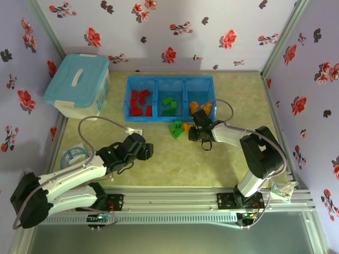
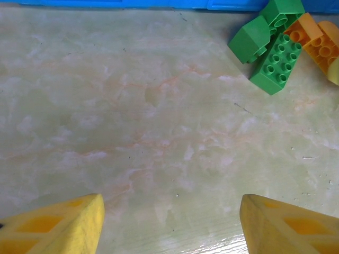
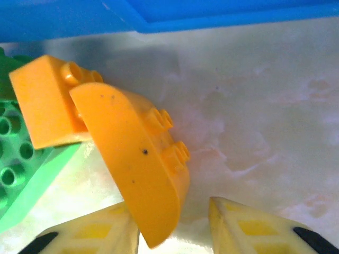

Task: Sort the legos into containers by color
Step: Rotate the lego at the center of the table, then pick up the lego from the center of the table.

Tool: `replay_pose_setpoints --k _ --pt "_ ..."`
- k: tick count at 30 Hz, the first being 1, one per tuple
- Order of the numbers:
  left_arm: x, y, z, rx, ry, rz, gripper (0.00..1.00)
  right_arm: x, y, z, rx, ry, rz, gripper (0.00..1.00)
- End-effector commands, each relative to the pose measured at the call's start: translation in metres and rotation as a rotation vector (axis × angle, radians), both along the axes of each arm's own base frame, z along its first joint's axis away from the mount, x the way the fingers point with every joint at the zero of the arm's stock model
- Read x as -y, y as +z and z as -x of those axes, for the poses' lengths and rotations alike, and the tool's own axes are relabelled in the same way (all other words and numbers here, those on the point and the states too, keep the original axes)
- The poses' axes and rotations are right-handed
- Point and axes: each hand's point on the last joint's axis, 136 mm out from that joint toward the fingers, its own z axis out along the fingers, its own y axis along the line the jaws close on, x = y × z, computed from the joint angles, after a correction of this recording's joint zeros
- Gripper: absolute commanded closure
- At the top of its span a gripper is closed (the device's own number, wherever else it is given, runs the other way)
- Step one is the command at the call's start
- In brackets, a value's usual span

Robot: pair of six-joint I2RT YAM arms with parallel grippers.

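The blue tray (image 1: pixel 169 78) at the back holds red legos (image 1: pixel 140 102) in its left compartment, green legos (image 1: pixel 169 105) in the middle one and orange legos (image 1: pixel 201 107) in the right one. Loose green bricks (image 1: pixel 177 128) lie on the table in front of it. My right gripper (image 3: pixel 175 227) is open just in front of the tray. A curved orange brick (image 3: pixel 137 169) reaches between its fingers and leans on the left finger, apart from the right one. Beside that sit another orange brick (image 3: pixel 47 100) and a green brick (image 3: pixel 21 169). My left gripper (image 2: pixel 169 222) is open over bare table, with the green bricks (image 2: pixel 273 58) ahead to its right.
A pale blue lidded tub (image 1: pixel 77 84) stands at the back left. A blue ring (image 1: pixel 74 156) lies near the left edge, a small white piece (image 1: pixel 132 129) in front of the tray, and a crumpled packet (image 1: pixel 283 190) by the right arm's base. Floral walls close in three sides.
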Motion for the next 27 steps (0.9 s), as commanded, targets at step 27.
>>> replay_pose_setpoints --k 27 --pt "-0.002 -0.003 -0.004 0.014 0.020 -0.025 0.33 -0.003 0.023 -0.003 0.021 0.067 0.058 0.84"
